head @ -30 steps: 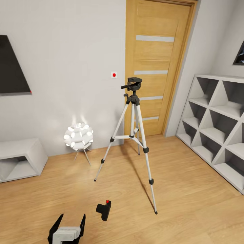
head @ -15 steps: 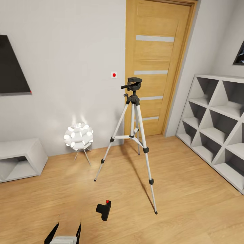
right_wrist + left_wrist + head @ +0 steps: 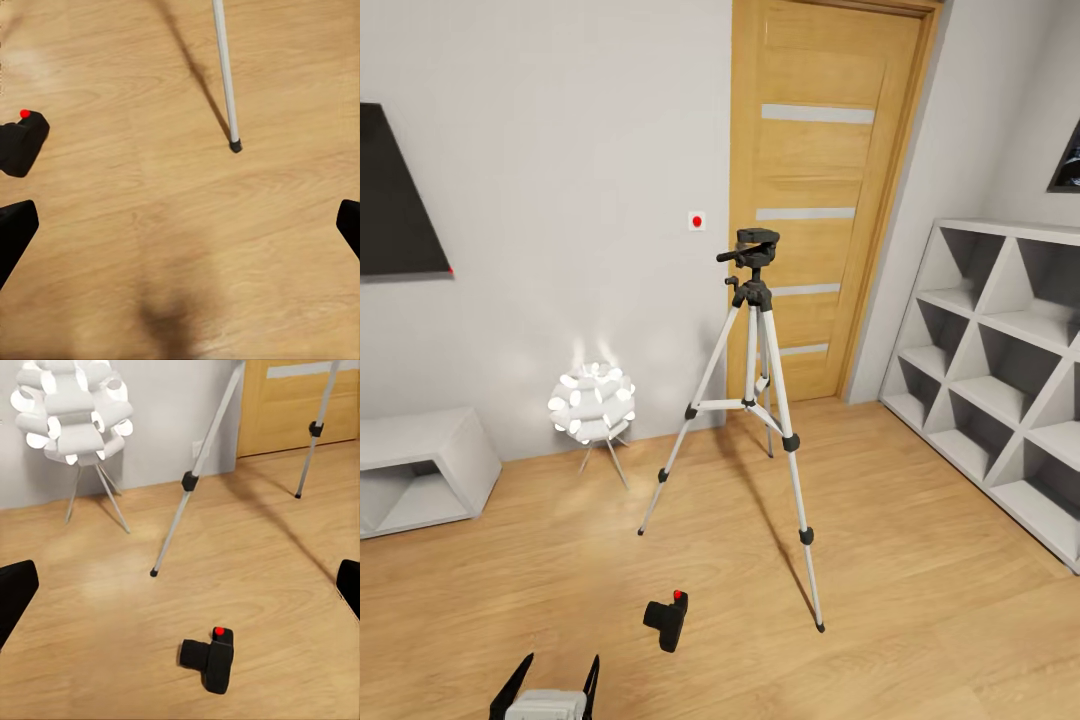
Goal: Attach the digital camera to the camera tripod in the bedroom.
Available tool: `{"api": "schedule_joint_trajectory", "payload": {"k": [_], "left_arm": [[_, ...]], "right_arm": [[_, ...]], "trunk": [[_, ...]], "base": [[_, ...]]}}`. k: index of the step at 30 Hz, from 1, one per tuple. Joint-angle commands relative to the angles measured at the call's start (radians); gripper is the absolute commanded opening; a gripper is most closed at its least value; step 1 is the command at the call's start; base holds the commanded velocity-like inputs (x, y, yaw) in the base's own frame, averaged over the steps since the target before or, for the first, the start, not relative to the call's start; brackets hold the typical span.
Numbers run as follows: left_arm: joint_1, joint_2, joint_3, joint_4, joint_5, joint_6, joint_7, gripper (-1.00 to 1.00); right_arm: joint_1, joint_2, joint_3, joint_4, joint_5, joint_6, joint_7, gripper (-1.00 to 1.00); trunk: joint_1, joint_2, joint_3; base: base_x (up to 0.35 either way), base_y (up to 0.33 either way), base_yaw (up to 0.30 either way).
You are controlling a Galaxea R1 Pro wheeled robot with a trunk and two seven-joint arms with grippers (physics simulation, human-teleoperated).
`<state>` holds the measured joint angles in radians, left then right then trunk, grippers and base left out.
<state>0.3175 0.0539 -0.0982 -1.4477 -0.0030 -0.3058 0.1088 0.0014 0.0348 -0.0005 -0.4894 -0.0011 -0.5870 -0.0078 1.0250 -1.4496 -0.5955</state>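
- black and compact, the digital camera [image 3: 666,622] lies on the light wood floor [image 3: 920,560], just off the near foot of the camera tripod [image 3: 755,400], with its red button facing up and its lens sticking out sideways.
- i judge it rigid, light and a bit slick, and the lens is the delicate part, so i'd pinch it across the body [image 3: 218,666] and keep off the lens barrel.
- my left end effector [image 3: 550,683] hovers well above the floor, back from the camera, with its fingers spread wide and nothing between them.
- my right end effector [image 3: 180,225] is also spread over bare floor, with the camera at one side and a tripod foot ahead.
- the tripod stands upright on three silver-white legs, its black pan head empty, in front of the wooden door [image 3: 825,180].
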Motion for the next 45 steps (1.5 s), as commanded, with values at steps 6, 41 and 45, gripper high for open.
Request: {"api": "schedule_joint_trajectory", "payload": {"k": [6,41,45], "left_arm": [[0.001,0.003,-0.003,-0.068,0.001,-0.001,0.009,1.00],[0.002,0.001,0.053,-0.005,0.012,-0.001,0.009,1.00],[0.002,0.001,0.056,-0.002,0.012,-0.001,0.009,1.00]], "right_arm": [[0.000,0.005,0.004,0.001,0.001,-0.016,0.000,1.00],[0.003,0.111,0.137,-0.745,0.056,0.080,-0.007,1.00],[0.003,0.113,0.138,-0.767,0.058,0.109,-0.008,1.00]], "trunk": [[0.000,0.000,-0.001],[0.000,0.000,-0.001],[0.000,0.000,-0.001]], "base": [[0.000,0.000,0.000],[0.000,0.000,0.000],[0.000,0.000,0.000]]}}
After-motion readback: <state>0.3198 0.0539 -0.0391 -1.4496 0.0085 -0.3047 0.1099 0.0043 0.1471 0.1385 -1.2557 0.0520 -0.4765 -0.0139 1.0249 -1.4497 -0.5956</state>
